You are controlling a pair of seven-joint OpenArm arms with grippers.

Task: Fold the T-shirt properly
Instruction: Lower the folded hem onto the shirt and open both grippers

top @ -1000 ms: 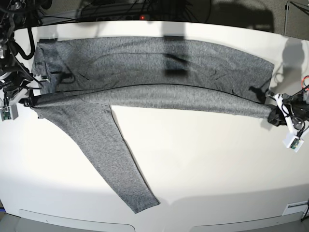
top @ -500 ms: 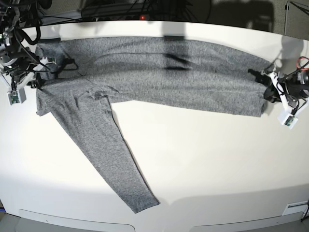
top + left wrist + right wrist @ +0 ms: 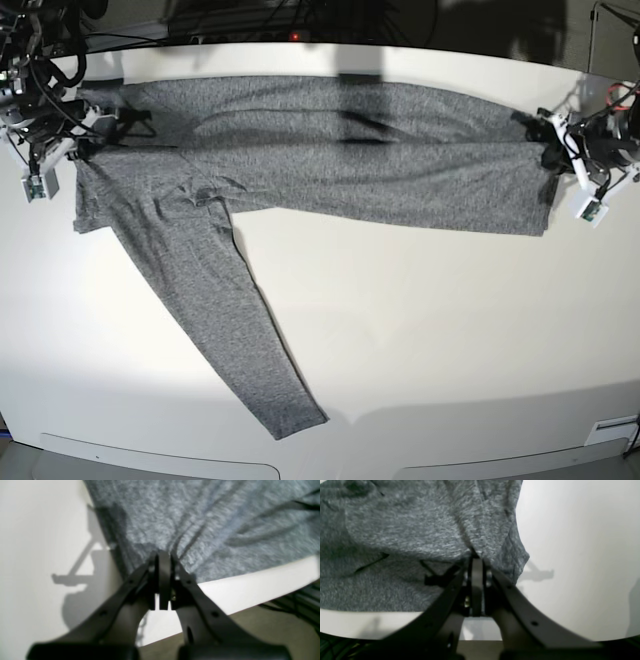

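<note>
The heather-grey T-shirt (image 3: 350,160) lies folded lengthwise along the back of the white table (image 3: 450,330), with one long sleeve (image 3: 230,320) stretched out toward the front. My left gripper (image 3: 548,150) is shut on the shirt's right end; in the left wrist view the gripper (image 3: 163,556) pinches the puckered fabric (image 3: 200,517). My right gripper (image 3: 85,150) is shut on the shirt's left end; in the right wrist view the gripper (image 3: 476,556) pinches the fabric (image 3: 395,530) near a corner.
Dark cables and equipment (image 3: 250,20) lie beyond the table's back edge. The table's edge shows close under both grippers in the left wrist view (image 3: 250,590) and in the right wrist view (image 3: 357,625). A grey panel (image 3: 160,460) sits at the front.
Both grippers have moved toward the table's back, carrying the shirt's held edge with them. The raised roll of fabric has flattened into a layer over the shirt's far part.
</note>
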